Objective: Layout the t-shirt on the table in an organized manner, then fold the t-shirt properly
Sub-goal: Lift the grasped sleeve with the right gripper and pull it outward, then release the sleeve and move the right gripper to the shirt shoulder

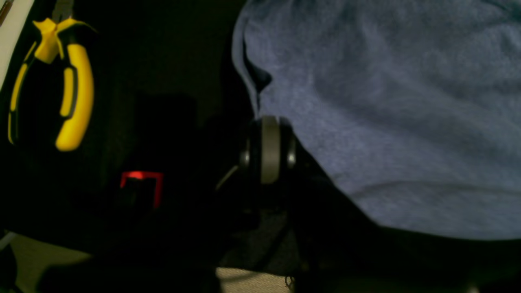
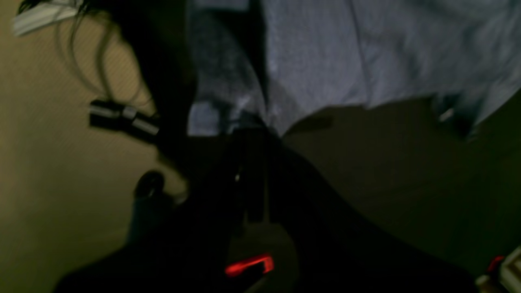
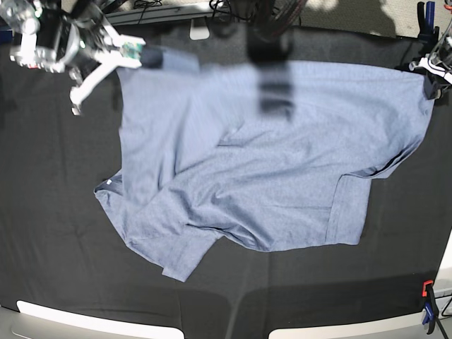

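Spread across the middle of the base view: the t-shirt (image 3: 282,176), light blue-grey, stretched wide along its upper edge and bunched into diagonal folds toward lower left, one flap doubled over near the bottom. Resting mostly on the worktop (image 3: 49,233), black cloth, with both upper corners lifted.

At upper left of the base view, the right end effector (image 3: 145,55), closed tight on a corner of the shirt; in its wrist view, cloth pinched just above the dark fingers. At the far right edge, the left end effector (image 3: 429,74), also closed, gripping the opposite corner; in the left wrist view, fabric draped away from the closed tip (image 1: 268,122). Yellow-handled pliers (image 1: 61,81) visible at upper left of that view, well apart from the shirt.

Likely step: pulling the shirt taut to lay it flat. Risks from here: thin pinch slipping under tension, dropping one corner; uneven pull leaving lower-left folds trapped underneath; overstretching toward the right edge, dragging cloth off the worktop near the clamp (image 3: 427,311).
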You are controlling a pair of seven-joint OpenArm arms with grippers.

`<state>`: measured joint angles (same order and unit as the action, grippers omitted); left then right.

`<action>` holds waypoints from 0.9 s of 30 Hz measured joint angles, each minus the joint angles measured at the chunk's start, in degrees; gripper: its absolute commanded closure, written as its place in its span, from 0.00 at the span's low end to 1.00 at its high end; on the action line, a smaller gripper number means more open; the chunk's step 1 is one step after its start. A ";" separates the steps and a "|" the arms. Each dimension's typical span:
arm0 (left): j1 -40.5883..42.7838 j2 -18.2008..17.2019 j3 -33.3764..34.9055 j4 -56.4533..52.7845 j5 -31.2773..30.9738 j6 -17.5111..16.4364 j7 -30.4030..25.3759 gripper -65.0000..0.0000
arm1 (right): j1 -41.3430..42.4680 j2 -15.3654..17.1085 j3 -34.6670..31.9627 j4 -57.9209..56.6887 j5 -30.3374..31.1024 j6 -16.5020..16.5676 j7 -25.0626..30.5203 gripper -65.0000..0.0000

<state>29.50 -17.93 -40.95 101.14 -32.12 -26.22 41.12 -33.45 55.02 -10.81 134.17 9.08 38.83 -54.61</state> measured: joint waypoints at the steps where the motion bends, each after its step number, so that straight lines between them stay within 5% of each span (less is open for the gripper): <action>1: 0.00 0.02 0.00 0.00 -0.02 0.00 0.00 1.00 | -1.70 0.04 0.61 -0.02 0.00 0.00 0.09 1.00; 12: 0.00 -0.02 0.00 0.00 -0.20 0.00 -0.63 1.00 | -8.61 -1.57 1.03 -0.02 12.07 0.85 0.09 1.00; 25: 0.00 0.00 0.00 0.00 -0.20 0.00 -0.63 1.00 | -8.59 -3.91 1.16 -0.02 17.99 0.85 -0.11 1.00; 27: 0.00 -0.02 0.00 0.00 -0.20 0.00 -0.63 1.00 | -8.61 -3.91 1.14 -0.02 18.03 0.85 -0.13 0.90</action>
<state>29.50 -17.96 -40.95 101.14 -32.32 -26.22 40.49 -42.06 51.11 -9.67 134.15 27.11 39.68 -54.74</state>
